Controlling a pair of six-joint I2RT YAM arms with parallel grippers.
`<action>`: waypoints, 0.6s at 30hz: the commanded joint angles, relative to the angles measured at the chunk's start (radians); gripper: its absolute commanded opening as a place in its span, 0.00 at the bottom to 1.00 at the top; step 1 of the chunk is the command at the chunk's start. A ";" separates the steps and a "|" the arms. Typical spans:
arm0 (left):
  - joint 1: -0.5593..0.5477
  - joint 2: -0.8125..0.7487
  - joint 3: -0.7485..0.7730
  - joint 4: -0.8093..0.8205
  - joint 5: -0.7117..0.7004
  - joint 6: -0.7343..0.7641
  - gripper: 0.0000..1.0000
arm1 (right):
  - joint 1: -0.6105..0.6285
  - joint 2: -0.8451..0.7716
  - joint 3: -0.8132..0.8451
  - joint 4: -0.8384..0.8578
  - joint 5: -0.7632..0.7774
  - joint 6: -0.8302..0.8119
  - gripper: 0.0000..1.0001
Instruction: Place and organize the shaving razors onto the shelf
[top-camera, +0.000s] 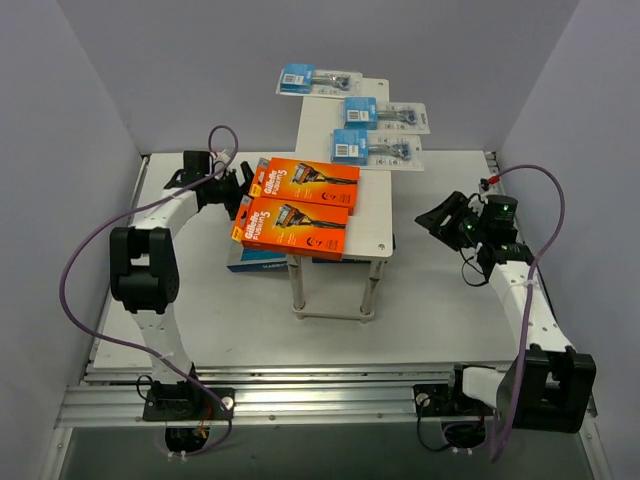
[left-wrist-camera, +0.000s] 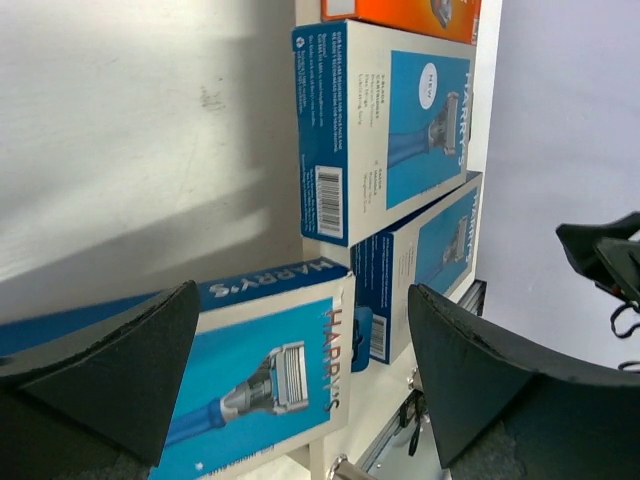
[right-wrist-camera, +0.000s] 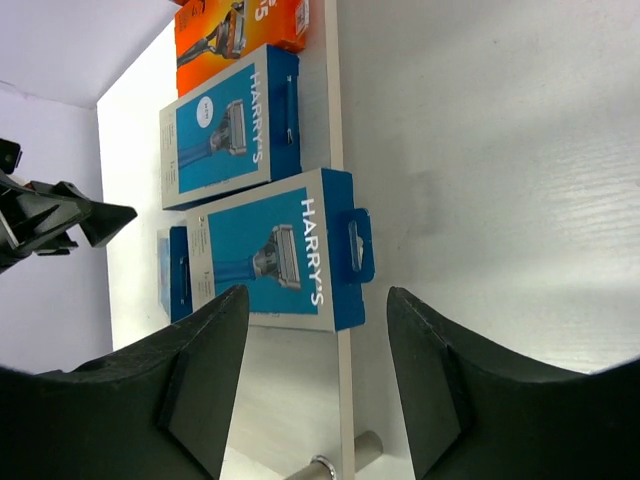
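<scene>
Black fingers (left-wrist-camera: 110, 370) of the left gripper (top-camera: 238, 190) stand spread wide with nothing between them. That spread looks chosen to span a flat box across its width. Just ahead of its fingertips, in the left wrist view, three blue-and-white Harry's boxes (left-wrist-camera: 265, 385) lie face up. From above they sit under the top of the shelf (top-camera: 372, 215), apparently on its lower level, though most of that level is hidden. Immediately to this gripper's right and a little above its reach, two orange Gillette Fusion5 boxes (top-camera: 305, 182) lie flat side by side on the near-left part of the shelf top, long edges together. Laid like that they read as one sorted group. Farther beyond the fingertips, at the far end of the top, three blister packs (top-camera: 385, 113) with blue cards lie in a staggered row. The farthest one pokes past the far-left corner, so it probably needs straightening. Keeping each kind together seems to be the reason for the layout. The right gripper (top-camera: 432, 218) hovers over the table (top-camera: 430, 300) off the shelf's right side, well apart from every pack. Its fingers point back toward the Harry's boxes, which lie straight ahead of it. They are parted moderately and hold nothing.
</scene>
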 joint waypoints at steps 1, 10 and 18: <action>0.035 -0.109 -0.052 -0.031 -0.045 -0.021 0.94 | -0.001 -0.059 -0.024 -0.075 0.036 -0.043 0.53; 0.196 -0.575 -0.595 0.196 -0.134 -0.343 0.94 | -0.008 -0.073 -0.083 -0.032 -0.004 -0.038 0.56; 0.202 -0.908 -0.913 0.406 -0.206 -0.681 0.94 | -0.004 -0.089 -0.095 -0.035 -0.010 -0.034 0.58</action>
